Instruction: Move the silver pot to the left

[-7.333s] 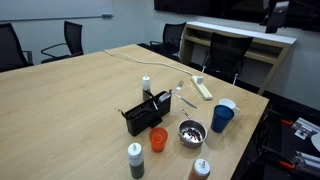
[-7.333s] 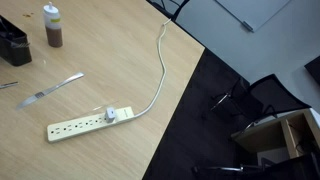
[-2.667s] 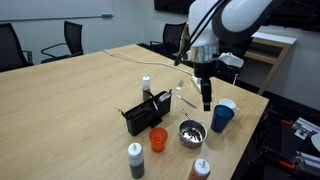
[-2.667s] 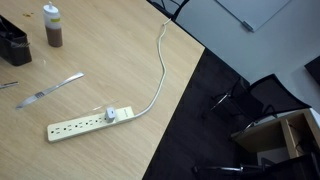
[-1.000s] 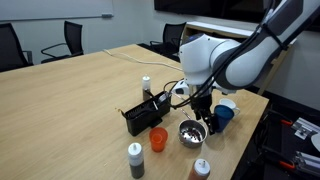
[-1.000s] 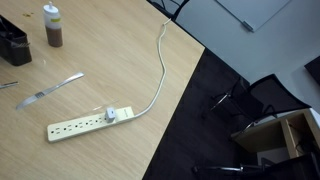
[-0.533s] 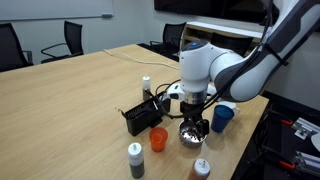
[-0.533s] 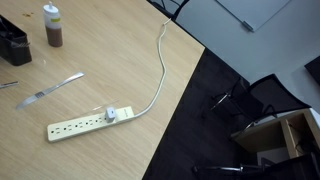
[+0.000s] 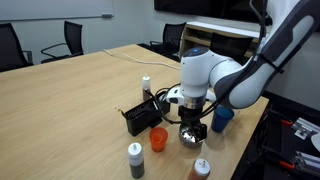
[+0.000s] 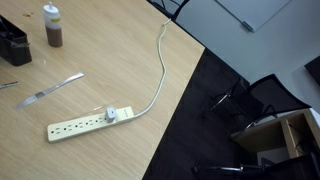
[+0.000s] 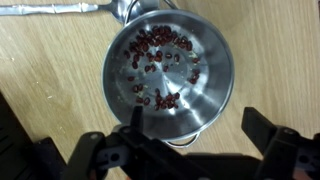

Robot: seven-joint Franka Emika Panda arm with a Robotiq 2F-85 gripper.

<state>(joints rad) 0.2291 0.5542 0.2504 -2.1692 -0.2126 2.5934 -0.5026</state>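
Observation:
The silver pot (image 11: 168,76) is a shiny round metal pot with dark red bits inside. In the wrist view it fills the middle. My gripper (image 11: 200,128) is open: one finger is above the pot, the other is outside over the table, and the near rim with its small loop handle lies between them. In an exterior view the gripper (image 9: 192,128) is just above the pot (image 9: 192,137), which it mostly hides, between the orange cup (image 9: 158,139) and the dark blue cup (image 9: 221,118).
A black organizer (image 9: 140,118) stands next to the orange cup. Two bottles (image 9: 135,160) stand near the front edge. A power strip (image 10: 90,122) with its cord, a knife (image 10: 52,91) and a brown bottle (image 10: 52,26) lie further along the table.
My gripper has come down toward the silver pot, and its fingers are still above the rim. The pot has not moved.

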